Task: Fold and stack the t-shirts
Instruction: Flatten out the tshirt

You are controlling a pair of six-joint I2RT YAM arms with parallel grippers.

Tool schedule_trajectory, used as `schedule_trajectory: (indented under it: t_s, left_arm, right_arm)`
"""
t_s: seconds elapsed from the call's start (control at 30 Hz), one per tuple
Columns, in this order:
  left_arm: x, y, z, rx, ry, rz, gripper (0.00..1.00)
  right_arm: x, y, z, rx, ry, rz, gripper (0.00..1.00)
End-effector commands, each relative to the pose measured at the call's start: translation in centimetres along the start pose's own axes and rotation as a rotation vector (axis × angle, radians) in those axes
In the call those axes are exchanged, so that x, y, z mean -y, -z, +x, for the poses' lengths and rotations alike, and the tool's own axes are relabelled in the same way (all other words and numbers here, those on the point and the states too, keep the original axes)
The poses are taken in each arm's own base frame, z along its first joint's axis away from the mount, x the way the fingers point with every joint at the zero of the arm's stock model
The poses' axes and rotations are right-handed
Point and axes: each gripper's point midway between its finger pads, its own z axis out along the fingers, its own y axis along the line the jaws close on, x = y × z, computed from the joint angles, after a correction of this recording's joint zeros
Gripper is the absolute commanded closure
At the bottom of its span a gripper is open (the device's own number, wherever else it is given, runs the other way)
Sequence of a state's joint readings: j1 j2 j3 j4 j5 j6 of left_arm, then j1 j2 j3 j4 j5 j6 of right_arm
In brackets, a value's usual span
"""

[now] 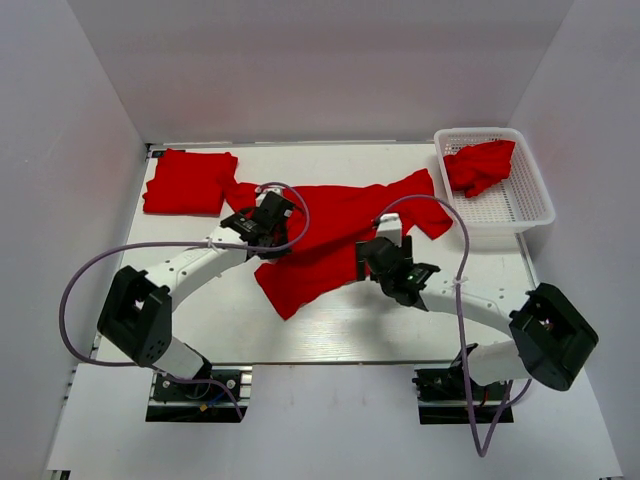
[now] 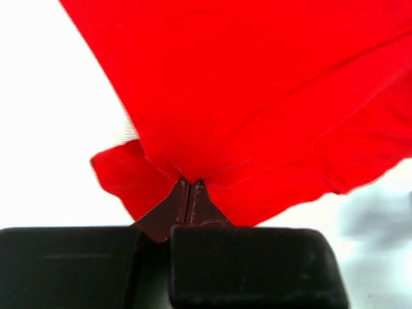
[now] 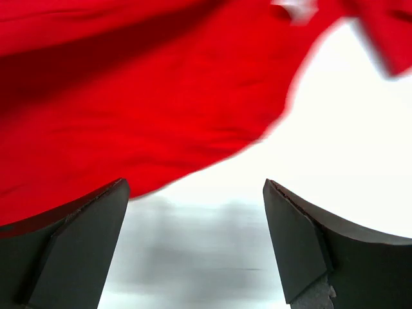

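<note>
**Red cloth pinched at one edge, ready for a fold**

Upper left of the top view: folded t-shirt [image 1: 190, 182], flat on the table [image 1: 330, 335], seemingly the base of the stack. Just right of it: left gripper [image 2: 190, 185], clenched on the upper-left edge of the spread t-shirt [image 1: 335, 235], jaws pressed together over a pleat of cloth. Centre: that same garment, slanted and wrinkled, one sleeve reaching toward the basket. Right of centre: right gripper [image 3: 196, 193], released, fingers [image 3: 84, 238] wide apart at the cloth's lower-right edge, holding nothing. Upper right: white basket [image 1: 535, 215], crumpled t-shirt [image 1: 480, 166] inside. For a clean fold: close the right gripper on the edge before any lift, keep both pinches level, draw the cloth taut, lay edge on edge.
</note>
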State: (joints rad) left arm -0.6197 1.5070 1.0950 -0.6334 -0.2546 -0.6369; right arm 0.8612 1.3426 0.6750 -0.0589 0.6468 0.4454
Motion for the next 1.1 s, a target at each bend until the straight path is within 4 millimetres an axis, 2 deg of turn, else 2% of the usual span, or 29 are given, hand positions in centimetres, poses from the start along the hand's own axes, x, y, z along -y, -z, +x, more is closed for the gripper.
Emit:
schedule_trajectory:
  t_s: [0.0,0.03,0.17,0.2,0.23,0.27,0.3,0.37,0.47,0.57,0.7,0.73,0.93,1.07]
  left_arm:
    - [-1.0,1.7,-2.7,0.076,0.041,-0.023,1.00]
    - [-1.5,1.6,-3.0,0.086,0.050,-0.041,1.00]
    - [-3.8,2.0,-3.6,0.098,0.059,-0.135,1.00]
    - [-4.6,2.0,-3.8,0.100,0.066,-0.164,1.00]
    - [-5.3,2.0,-3.8,0.099,0.078,-0.191,1.00]
    - [-6.5,2.0,-4.1,0.111,0.094,-0.239,1.00]
    - [-7.4,2.4,-4.0,0.111,0.111,-0.268,1.00]
    - [-9.7,2.6,-4.2,0.123,0.163,-0.354,1.00]
    - [-12.8,2.3,-3.0,0.060,0.198,-0.487,1.00]
    - [-14.3,1.8,-2.3,0.032,0.231,-0.510,1.00]
    - [-14.4,1.4,-2.5,0.037,0.242,-0.456,1.00]
    - [-13.8,1.5,-3.0,0.053,0.245,-0.423,1.00]
    - [-14.6,1.3,-2.9,0.045,0.243,-0.419,1.00]
    - [-14.8,1.1,-2.7,0.031,0.240,-0.420,1.00]
  right_arm:
    - [4.0,-0.1,-0.9,-0.006,-0.006,0.153,0.10]
    - [5.5,-0.5,-1.5,-0.010,-0.046,0.205,0.10]
    - [7.4,-1.2,-2.1,-0.059,-0.112,0.225,0.10]
    - [7.7,-1.2,-2.8,-0.062,-0.120,0.230,0.10]
    - [8.2,-1.5,-4.7,-0.045,-0.155,0.245,0.10]
    - [9.2,-1.5,-3.4,-0.112,-0.131,0.285,0.10]
    - [9.6,-1.8,-4.6,-0.115,-0.120,0.302,0.10]
    - [10.4,-2.0,-3.5,-0.178,-0.098,0.327,0.10]
    - [10.7,-2.4,-2.9,-0.225,-0.108,0.313,0.10]
    - [9.9,-2.8,-2.9,-0.248,-0.123,0.242,0.10]
    - [10.2,-3.5,-2.7,-0.280,-0.140,0.240,0.10]
    - [10.2,-3.9,-2.8,-0.290,-0.141,0.242,0.10]
    - [10.3,-5.3,-2.5,-0.322,-0.049,0.216,0.10]
    - [10.2,-6.8,-3.5,-0.291,-0.031,0.215,0.10]
